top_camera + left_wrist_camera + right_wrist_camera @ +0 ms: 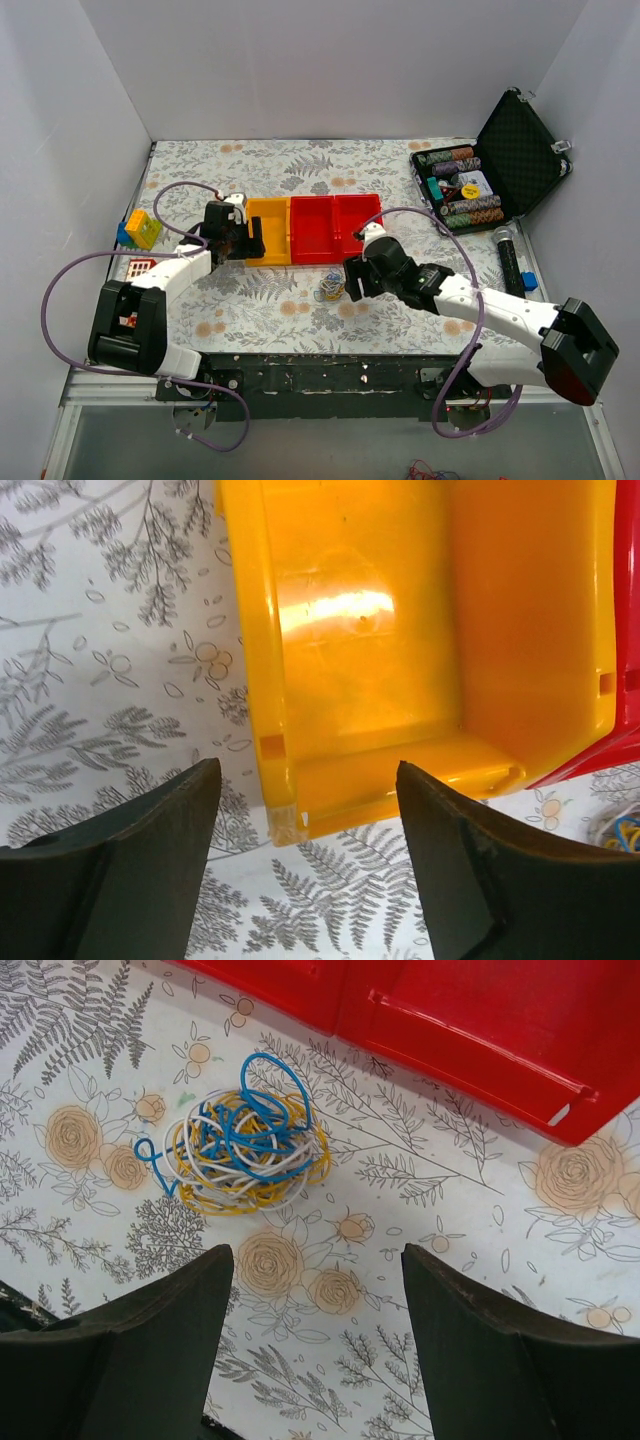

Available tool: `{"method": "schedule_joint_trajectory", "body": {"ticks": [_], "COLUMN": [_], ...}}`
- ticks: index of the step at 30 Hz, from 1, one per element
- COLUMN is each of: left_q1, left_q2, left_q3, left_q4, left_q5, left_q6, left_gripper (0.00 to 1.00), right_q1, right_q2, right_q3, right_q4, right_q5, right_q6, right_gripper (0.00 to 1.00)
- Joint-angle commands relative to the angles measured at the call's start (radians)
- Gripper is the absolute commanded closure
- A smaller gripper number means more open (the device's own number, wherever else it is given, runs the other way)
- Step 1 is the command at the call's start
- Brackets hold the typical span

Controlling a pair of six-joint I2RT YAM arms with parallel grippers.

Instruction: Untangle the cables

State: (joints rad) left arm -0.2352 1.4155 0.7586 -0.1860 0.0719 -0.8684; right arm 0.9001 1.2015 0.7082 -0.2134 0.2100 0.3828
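Observation:
The cables [240, 1148] lie as one small tangled clump of thin blue, yellow and white wires on the flowered cloth, just in front of the red bins. The clump also shows in the top view [329, 289] and at the right edge of the left wrist view [622, 830]. My right gripper [315, 1260] is open and empty, hovering just right of and short of the clump, not touching it. My left gripper [305, 780] is open and empty over the near left corner of the yellow bin [400, 630].
A yellow bin [268, 231] and two red bins [335, 225] stand in a row at mid-table. An open black case [500, 170] with poker chips sits back right. Toy blocks [140, 230] lie at the left, a black cylinder [507, 255] at the right.

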Motion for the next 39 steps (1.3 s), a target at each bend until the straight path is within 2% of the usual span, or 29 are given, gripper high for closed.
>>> {"method": "schedule_joint_trajectory", "body": {"ticks": [1, 5, 9, 11, 14, 18, 21, 22, 23, 25, 28, 30, 32, 39], "left_q1": [-0.001, -0.001, 0.000, 0.002, 0.007, 0.004, -0.016, -0.019, -0.021, -0.021, -0.039, -0.067, -0.116, -0.324], "left_q2": [-0.056, -0.072, -0.079, -0.069, -0.070, -0.125, -0.223, -0.254, -0.272, -0.302, -0.313, -0.303, -0.285, -0.185], "left_q3": [0.028, 0.102, 0.237, 0.335, 0.395, 0.378, 0.299, 0.282, 0.268, 0.242, 0.179, 0.142, 0.117, 0.133], "left_q4": [-0.075, -0.151, -0.292, -0.392, -0.480, -0.495, -0.417, -0.396, -0.382, -0.374, -0.366, -0.368, -0.356, -0.259], "left_q5": [0.037, 0.029, -0.006, 0.041, 0.178, 0.400, 0.451, 0.469, 0.489, 0.560, 0.673, 0.727, 0.730, 0.614], "left_q6": [-0.020, -0.011, -0.050, -0.061, -0.055, 0.044, 0.135, 0.159, 0.173, 0.206, 0.256, 0.285, 0.307, 0.269], "left_gripper": [0.24, 0.02, 0.02, 0.02, 0.02, 0.02, 0.02, 0.06, 0.11, 0.14, 0.13, 0.05, 0.02, 0.02], "right_q1": [0.017, 0.020, 0.025, 0.029, 0.045, 0.115, 0.183, 0.201, 0.221, 0.250, 0.275, 0.278, 0.276, 0.273], "right_q2": [0.050, 0.102, 0.179, 0.207, 0.248, 0.293, 0.323, 0.325, 0.316, 0.288, 0.215, 0.163, 0.107, -0.149], "right_q3": [0.007, 0.017, 0.062, 0.069, 0.074, 0.089, 0.105, 0.100, 0.093, 0.062, 0.013, -0.019, -0.039, -0.125], "right_q4": [0.123, 0.196, 0.238, 0.256, 0.281, 0.298, 0.273, 0.266, 0.261, 0.264, 0.255, 0.243, 0.226, 0.178], "right_q5": [-0.018, -0.035, -0.066, -0.080, -0.098, -0.098, -0.095, -0.096, -0.096, -0.110, -0.101, -0.066, -0.032, 0.101], "right_q6": [0.019, 0.007, 0.007, 0.008, 0.008, -0.018, -0.024, -0.024, -0.024, -0.024, -0.027, -0.015, -0.009, 0.047], "right_gripper": [0.23, 0.23, 0.25, 0.27, 0.35, 0.43, 0.52, 0.54, 0.57, 0.59, 0.59, 0.58, 0.57, 0.50]}}
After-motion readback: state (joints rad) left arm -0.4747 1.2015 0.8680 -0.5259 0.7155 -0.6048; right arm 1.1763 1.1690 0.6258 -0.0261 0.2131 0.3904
